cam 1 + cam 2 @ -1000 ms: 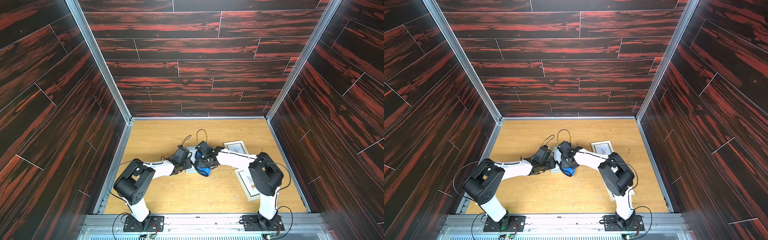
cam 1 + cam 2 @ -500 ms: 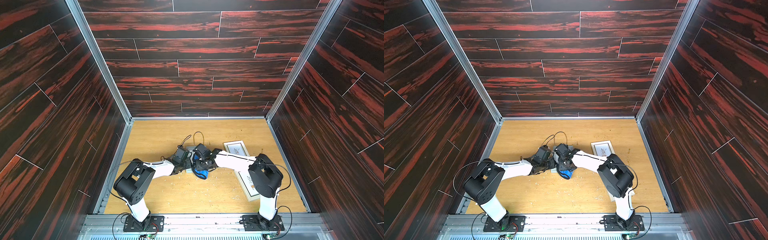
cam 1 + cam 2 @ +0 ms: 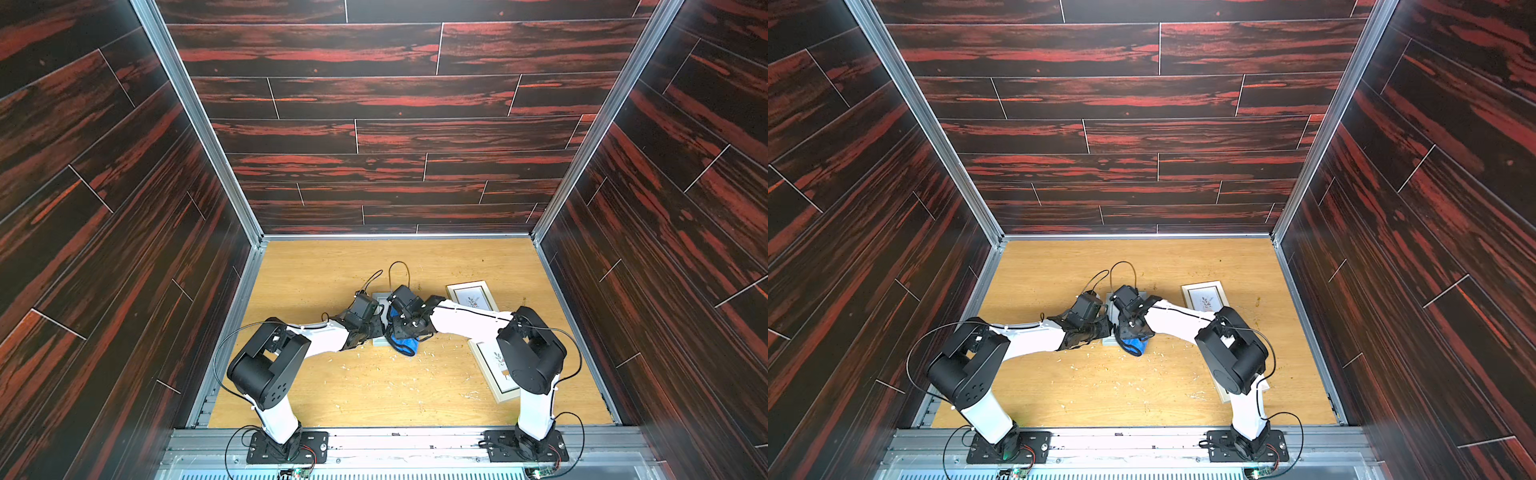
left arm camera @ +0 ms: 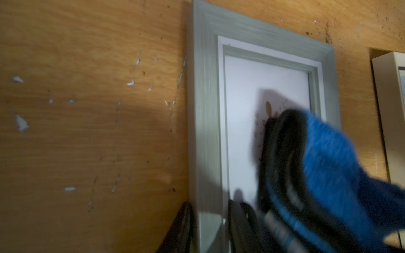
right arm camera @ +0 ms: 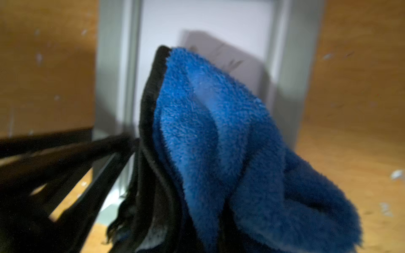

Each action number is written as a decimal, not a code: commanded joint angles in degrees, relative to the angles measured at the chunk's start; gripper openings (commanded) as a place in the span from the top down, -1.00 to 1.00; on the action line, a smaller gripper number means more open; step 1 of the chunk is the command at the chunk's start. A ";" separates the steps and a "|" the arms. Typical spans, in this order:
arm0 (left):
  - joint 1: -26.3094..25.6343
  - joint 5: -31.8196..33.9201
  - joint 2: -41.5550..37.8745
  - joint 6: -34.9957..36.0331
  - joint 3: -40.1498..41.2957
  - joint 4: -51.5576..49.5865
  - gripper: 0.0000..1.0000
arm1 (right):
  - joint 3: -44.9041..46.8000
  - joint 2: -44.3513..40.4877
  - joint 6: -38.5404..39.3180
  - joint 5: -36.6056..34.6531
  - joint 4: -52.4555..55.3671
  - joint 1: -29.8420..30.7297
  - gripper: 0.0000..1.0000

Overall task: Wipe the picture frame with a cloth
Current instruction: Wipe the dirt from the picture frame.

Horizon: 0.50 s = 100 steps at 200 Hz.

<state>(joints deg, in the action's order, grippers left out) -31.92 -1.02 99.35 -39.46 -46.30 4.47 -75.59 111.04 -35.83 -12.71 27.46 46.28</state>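
**Desk:** What sits at the middle of the table (image 3: pixel 332 266)?

**Photographer:** A grey picture frame (image 3: pixel 380 297), lying flat with its long sides running toward the far edge. Both arms meet over it.

**Desk:** Where is the cloth?

**Photographer:** The blue cloth (image 3: pixel 405 345) is bunched in the right gripper (image 3: pixel 400 332), whose jaws are clamped tight on it. In both top views it hangs at the frame's near right corner (image 3: pixel 1135 345). The right wrist view shows its blue pile and black edging (image 5: pixel 208 131) in front of the glass (image 5: pixel 197 19). That view is blurred, so I cannot tell whether it presses on the glass.

**Desk:** And the left claw?

**Photographer:** The left gripper (image 4: pixel 211 227) grips the frame's left rail at its near end. One finger (image 4: pixel 183 230) is outside the rail and the other is inside, over the glass.

**Desk:** Anything else on the table?

**Photographer:** A cream frame (image 3: pixel 471 294) lies nearer the far right corner, apart from the grey one. A third frame (image 3: pixel 496 372) lies toward the right edge, partly under the right arm. White scraps (image 4: pixel 21 123) are scattered over the wood.
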 commanded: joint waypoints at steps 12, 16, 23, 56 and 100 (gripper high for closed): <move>0.47 -0.85 4.27 -0.65 4.37 -13.08 0.53 | -6.73 5.03 2.48 -1.80 0.80 -4.09 1.00; 0.47 -0.80 4.23 -0.67 4.38 -13.02 0.53 | -7.85 5.60 2.59 -1.03 0.80 -4.00 1.00; 0.48 -0.75 4.04 -0.73 4.53 -12.92 0.53 | -9.15 6.42 2.69 0.51 0.10 -3.69 1.00; 0.49 -0.90 3.64 -1.02 5.28 -12.30 0.53 | -16.96 11.55 3.23 0.29 1.63 -2.26 1.00; 0.45 -0.85 3.47 -0.68 5.69 -12.38 0.53 | -15.53 12.32 3.62 -5.10 2.33 -7.88 1.00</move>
<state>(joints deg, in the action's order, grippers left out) -31.88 -1.15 98.96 -39.48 -45.15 6.26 -92.49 123.44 -32.93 -14.35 27.88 42.41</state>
